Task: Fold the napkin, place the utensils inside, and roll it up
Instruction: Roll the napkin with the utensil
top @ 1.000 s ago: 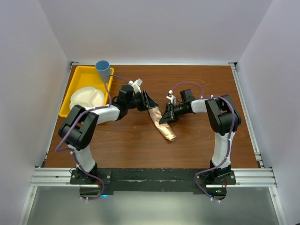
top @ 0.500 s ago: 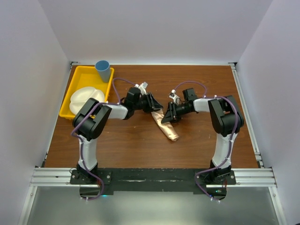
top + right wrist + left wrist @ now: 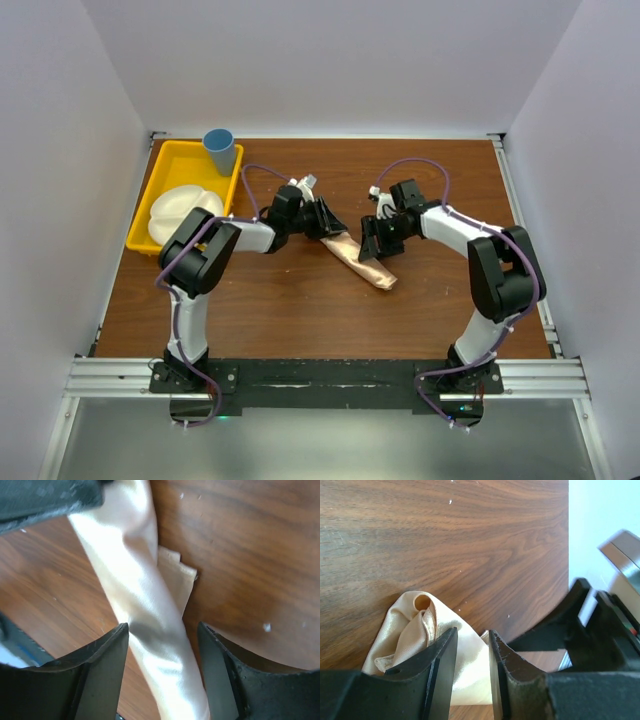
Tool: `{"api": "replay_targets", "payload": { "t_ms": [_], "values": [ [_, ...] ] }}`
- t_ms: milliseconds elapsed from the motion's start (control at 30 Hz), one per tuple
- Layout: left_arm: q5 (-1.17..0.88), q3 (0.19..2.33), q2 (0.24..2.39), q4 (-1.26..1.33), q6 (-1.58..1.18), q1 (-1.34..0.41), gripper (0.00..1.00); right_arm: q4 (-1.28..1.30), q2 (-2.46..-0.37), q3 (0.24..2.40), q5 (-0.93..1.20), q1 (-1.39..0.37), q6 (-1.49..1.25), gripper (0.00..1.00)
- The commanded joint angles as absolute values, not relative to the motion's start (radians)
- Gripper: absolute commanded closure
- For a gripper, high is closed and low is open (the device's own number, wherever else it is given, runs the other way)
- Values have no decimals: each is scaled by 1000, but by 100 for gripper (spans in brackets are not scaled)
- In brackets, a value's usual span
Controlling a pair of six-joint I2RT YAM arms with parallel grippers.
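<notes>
The peach-orange napkin (image 3: 380, 272) lies rolled into a slim tube on the wooden table, slanting from upper left to lower right. My left gripper (image 3: 337, 228) is at its upper left end. In the left wrist view the jaws (image 3: 471, 631) stand narrow with the napkin's cloth (image 3: 410, 630) filling the gap. My right gripper (image 3: 370, 252) is over the middle of the roll. In the right wrist view it (image 3: 162, 626) is open and straddles the napkin (image 3: 135, 565), with space on both sides. No fork shows in any view.
A yellow tray (image 3: 160, 160) stands at the back left with a white divided plate (image 3: 185, 210) in it. A blue cup (image 3: 220, 148) stands at the tray's far corner. White walls close in the table on three sides.
The right arm has swung its elbow out to the right and its gripper has shifted along the roll. The roll's lower end has moved right. The left arm reached in earlier, then held still.
</notes>
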State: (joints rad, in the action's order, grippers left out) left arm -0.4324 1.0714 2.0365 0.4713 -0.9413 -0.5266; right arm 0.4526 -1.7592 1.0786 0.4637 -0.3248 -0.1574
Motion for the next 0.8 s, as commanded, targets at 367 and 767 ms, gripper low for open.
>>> {"api": "replay_targets", "payload": {
  "t_ms": [367, 767],
  "values": [
    [-396, 1149, 2013, 393, -842, -526, 64, 503, -1618, 940, 204, -360, -152, 50],
    [-370, 1258, 1850, 209, -787, -509, 56, 526, -1537, 1069, 98, -475, -39, 27]
  ]
}}
